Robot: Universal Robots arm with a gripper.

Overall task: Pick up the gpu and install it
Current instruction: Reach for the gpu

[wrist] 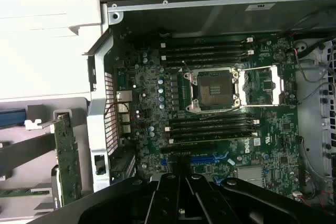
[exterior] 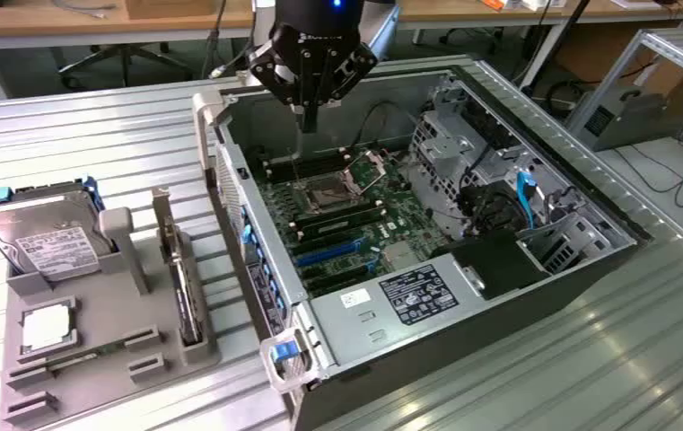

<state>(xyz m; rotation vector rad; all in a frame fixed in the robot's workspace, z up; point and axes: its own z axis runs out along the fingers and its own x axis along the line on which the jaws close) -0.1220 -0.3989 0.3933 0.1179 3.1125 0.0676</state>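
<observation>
Bottom of gpu (exterior: 179, 278) hidden in holder (exterior: 204, 355)

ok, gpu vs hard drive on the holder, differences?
Thickness: the gpu is a thin card; the hard drive is a thick block. Look: the hard drive is silver with a white label and blue rails; the gpu shows no label. Place: the gpu stands nearer the case than the hard drive. Shared: both sit in the grey holder, neither in the gripper.

open room above motherboard (exterior: 344, 215), drive cage (exterior: 461, 148) on exterior view's right, case wall (exterior: 229, 175) fencing off gpu (exterior: 180, 269)
</observation>
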